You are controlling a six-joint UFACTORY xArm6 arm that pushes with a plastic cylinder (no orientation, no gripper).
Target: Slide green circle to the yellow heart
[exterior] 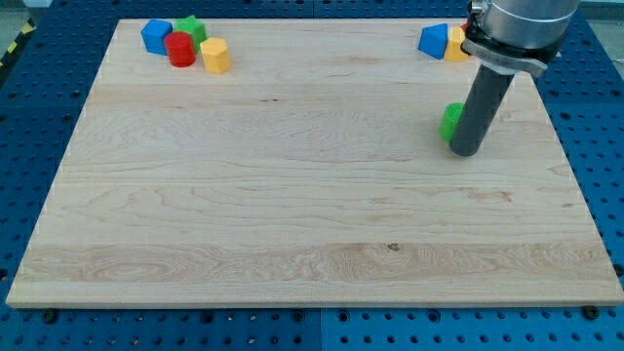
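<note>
One green circle point(449, 121) touches the tip point(464, 151) on its left. Yellow heart point(456, 44) sits above it, beside one blue block point(434, 40). Four blocks cluster far left on the tabletop point(292, 195). No fingers fitted.

1. At the view's top left we see a blue block point(155, 36), a green block point(191, 29), a red cylinder point(179, 49) and a yellow block point(215, 56) clustered together.
2. Another blue block point(433, 41) sits at the top right.
3. All rest on the wooden board point(292, 195).

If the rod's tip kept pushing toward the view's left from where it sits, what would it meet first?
My tip sits at the right of the green block, apparently touching; that block comes first. Beyond it, bare board.
</note>
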